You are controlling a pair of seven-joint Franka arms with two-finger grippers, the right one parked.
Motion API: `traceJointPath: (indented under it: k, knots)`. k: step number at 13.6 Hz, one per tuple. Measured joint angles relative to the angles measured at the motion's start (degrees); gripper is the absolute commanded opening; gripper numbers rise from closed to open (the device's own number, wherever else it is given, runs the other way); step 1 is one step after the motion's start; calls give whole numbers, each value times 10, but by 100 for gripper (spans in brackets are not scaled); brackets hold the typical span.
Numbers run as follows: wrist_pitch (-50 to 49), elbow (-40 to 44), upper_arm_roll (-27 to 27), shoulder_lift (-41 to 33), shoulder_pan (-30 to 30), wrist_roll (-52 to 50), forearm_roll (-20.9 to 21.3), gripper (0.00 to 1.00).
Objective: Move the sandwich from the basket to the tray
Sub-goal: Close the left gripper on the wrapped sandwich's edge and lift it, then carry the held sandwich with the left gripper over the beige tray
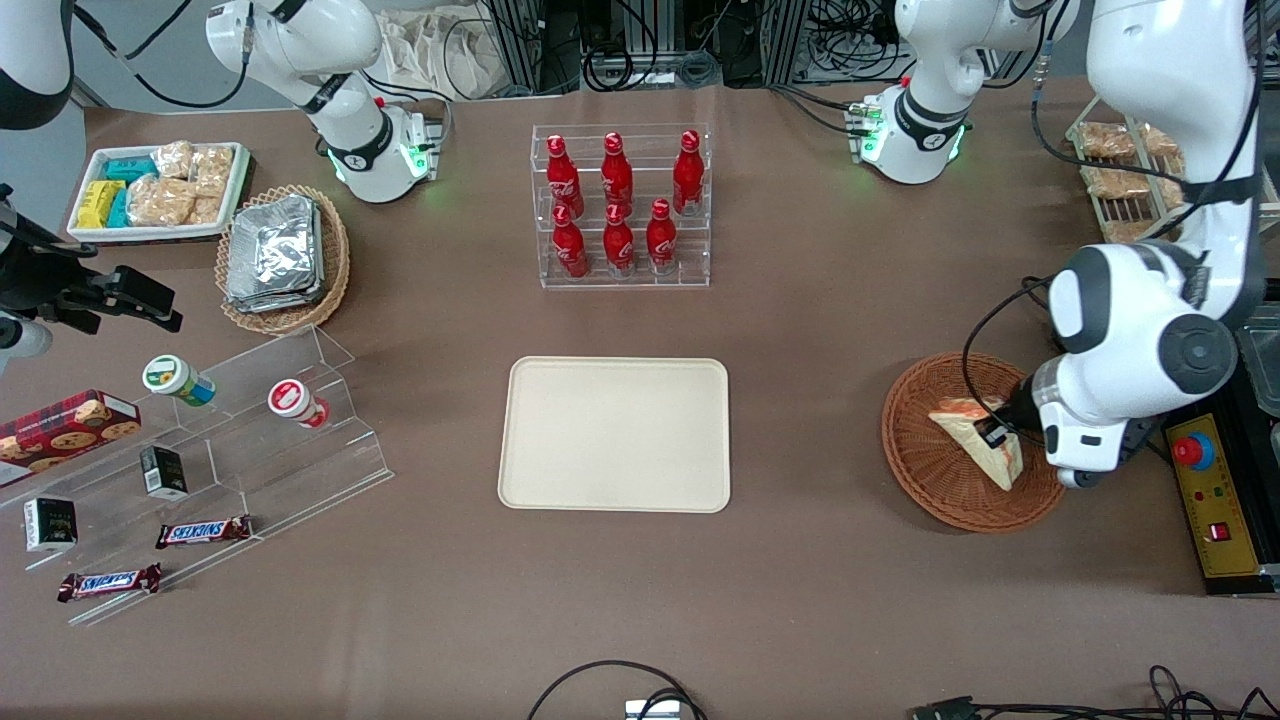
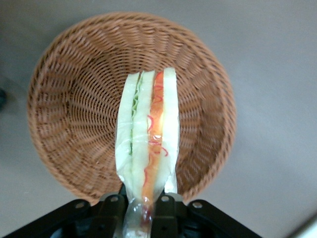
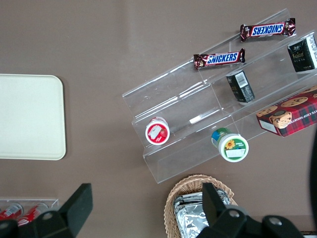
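Note:
My left gripper (image 1: 1000, 432) is shut on one end of the wrapped sandwich (image 1: 972, 438), over the round reddish-brown basket (image 1: 925, 480) toward the working arm's end of the table. In the left wrist view the sandwich (image 2: 148, 134) stands on edge, showing pale bread with green and orange-red filling. Its wrapped tip is pinched between the black fingers (image 2: 168, 210) of the gripper (image 2: 142, 207), and the basket (image 2: 74, 99) is underneath. I cannot tell whether the sandwich still touches the basket. The cream tray (image 1: 615, 435) lies bare at the table's middle, also seen in the right wrist view (image 3: 29, 116).
A yellow control box with a red button (image 1: 1190, 452) sits beside the basket. A clear rack of red bottles (image 1: 620, 205) stands farther from the camera than the tray. An acrylic stepped stand (image 1: 250, 440) with snacks, a foil-pack basket (image 1: 283, 258) and a white snack tray (image 1: 160, 190) lie toward the parked arm's end.

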Motion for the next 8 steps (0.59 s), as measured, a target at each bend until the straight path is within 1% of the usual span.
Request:
traceJointPath:
  k: [3,4,6,8]
  knots:
    - [-138,137,-14,-10,-3,153,6,0]
    - [-173,174,-24,-13,-5,187,7,0]
    - [-225,224,-63,-15,-8,207,13,0]
    - [-237,237,-128,-14,-14,195,51,0]
